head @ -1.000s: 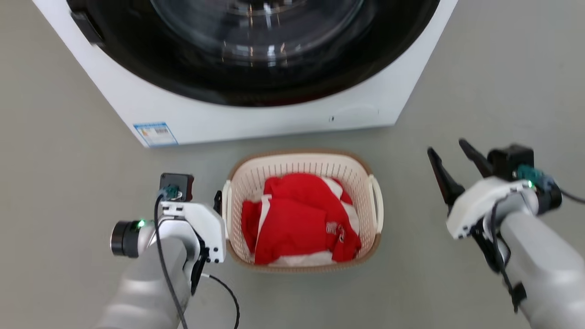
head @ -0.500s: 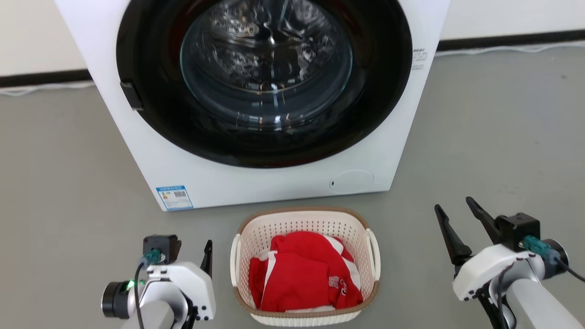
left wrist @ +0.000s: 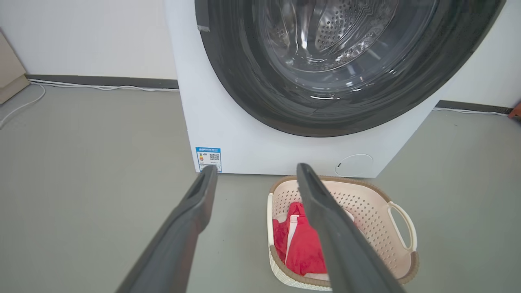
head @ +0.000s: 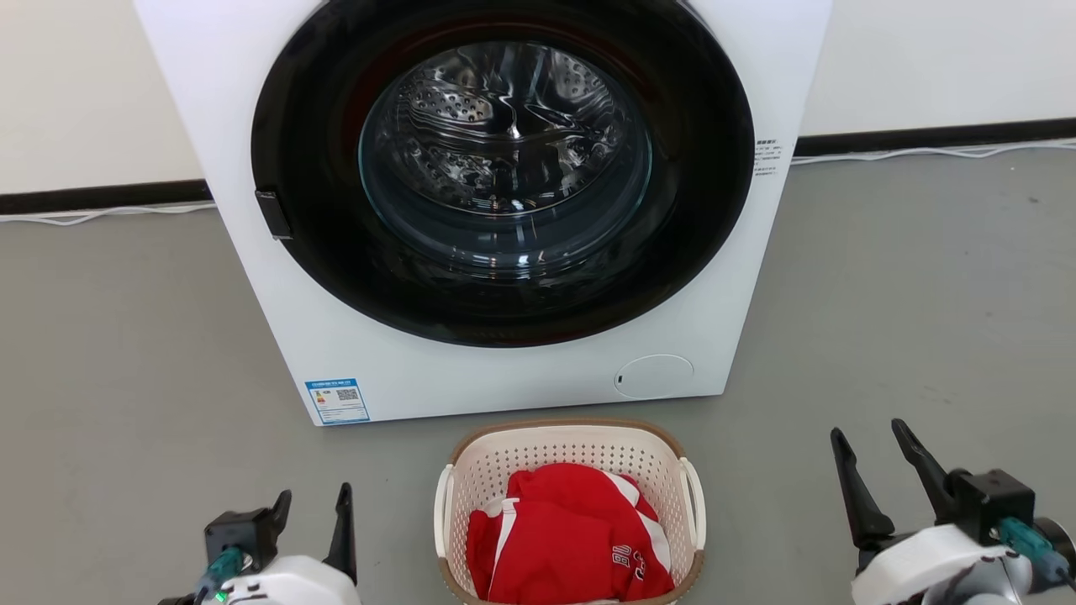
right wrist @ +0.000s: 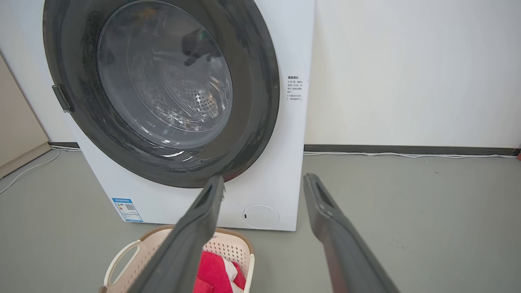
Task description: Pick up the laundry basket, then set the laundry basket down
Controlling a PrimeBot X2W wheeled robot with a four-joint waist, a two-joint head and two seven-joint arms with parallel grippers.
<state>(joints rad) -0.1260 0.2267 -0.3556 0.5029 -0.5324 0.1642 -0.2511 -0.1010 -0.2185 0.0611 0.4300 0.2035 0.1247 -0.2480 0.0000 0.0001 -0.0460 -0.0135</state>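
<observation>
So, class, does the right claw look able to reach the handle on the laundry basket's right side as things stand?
Probably yes. The right claw is open and empty, and bare grey floor lies between it and that white handle of the laundry basket. It would need to swing inward.

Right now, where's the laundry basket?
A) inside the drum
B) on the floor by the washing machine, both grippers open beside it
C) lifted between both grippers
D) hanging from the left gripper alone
B: the laundry basket rests on the floor before the washing machine, with the left gripper and right gripper open, apart from its handles.
</observation>
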